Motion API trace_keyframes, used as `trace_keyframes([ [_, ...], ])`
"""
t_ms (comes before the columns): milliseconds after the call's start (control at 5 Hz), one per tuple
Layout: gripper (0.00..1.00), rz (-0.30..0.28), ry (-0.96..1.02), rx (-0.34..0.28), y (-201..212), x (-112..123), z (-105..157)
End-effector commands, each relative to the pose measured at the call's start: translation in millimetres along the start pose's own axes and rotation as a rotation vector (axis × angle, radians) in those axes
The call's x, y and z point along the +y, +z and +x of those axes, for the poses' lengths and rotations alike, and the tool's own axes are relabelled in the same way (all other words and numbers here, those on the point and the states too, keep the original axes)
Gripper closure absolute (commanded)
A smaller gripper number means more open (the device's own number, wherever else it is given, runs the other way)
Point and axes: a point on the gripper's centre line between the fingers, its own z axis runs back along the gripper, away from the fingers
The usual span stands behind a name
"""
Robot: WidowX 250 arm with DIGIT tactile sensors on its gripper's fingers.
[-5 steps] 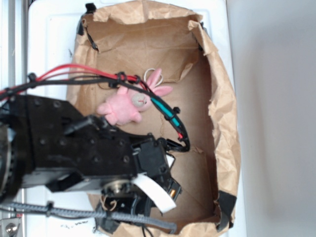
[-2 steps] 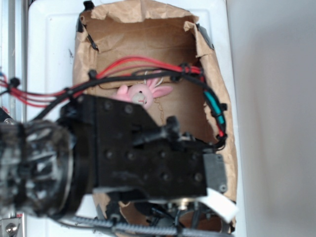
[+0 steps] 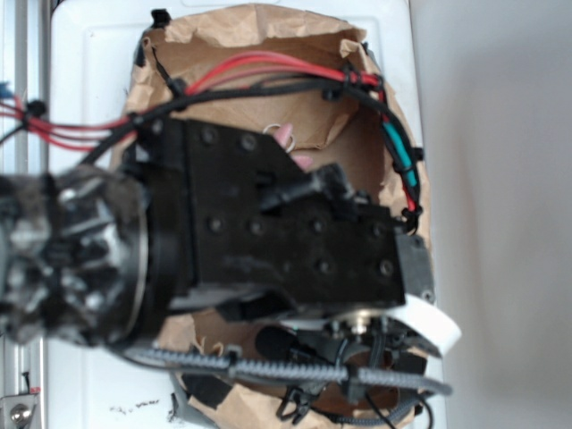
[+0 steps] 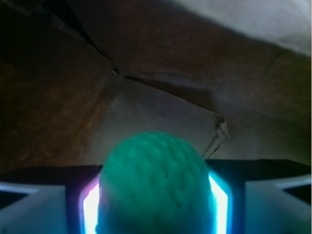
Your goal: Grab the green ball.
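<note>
In the wrist view the green ball [image 4: 156, 185], round and finely dimpled, fills the gap between my fingers. My gripper [image 4: 156, 207] is shut on it, with the lit pads [image 4: 220, 200] pressed against both of its sides. Brown paper lies beyond the ball. In the exterior view my black arm [image 3: 286, 241] covers most of the bag and hides the ball. A curved white strip [image 3: 431, 323] shows at the arm's lower right.
A crumpled brown paper [image 3: 259, 36] bag sits on a white surface. Only the tips of both pink ears of the plush bunny [image 3: 284, 136] peek out above the arm. Red and black cables [image 3: 268, 67] arch over the bag. Paper walls rise close on all sides.
The arm has grown larger in the exterior view and shifted right and toward the far end of the bag. It now hides nearly all of the pink bunny.
</note>
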Motion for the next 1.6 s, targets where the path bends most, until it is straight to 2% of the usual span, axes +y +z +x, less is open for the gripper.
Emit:
trace_keyframes([
  [0,1.0,0.075,0.087,-0.159,26.5,30.9,6.1],
  [200,1.0,0.049,0.072,-0.196,29.0,42.1,-4.4],
  [400,1.0,-0.051,0.016,-0.203,46.9,39.3,-13.7],
  [600,1.0,-0.108,-0.025,-0.18,62.8,35.5,-15.6],
  [800,1.0,-0.135,-0.065,-0.167,76.2,30.3,-16.3],
  [1000,1.0,-0.133,-0.149,-0.199,88.2,19.7,-17.0],
  [1400,1.0,-0.101,-0.31,-0.324,94.0,5.6,-19.3],
])
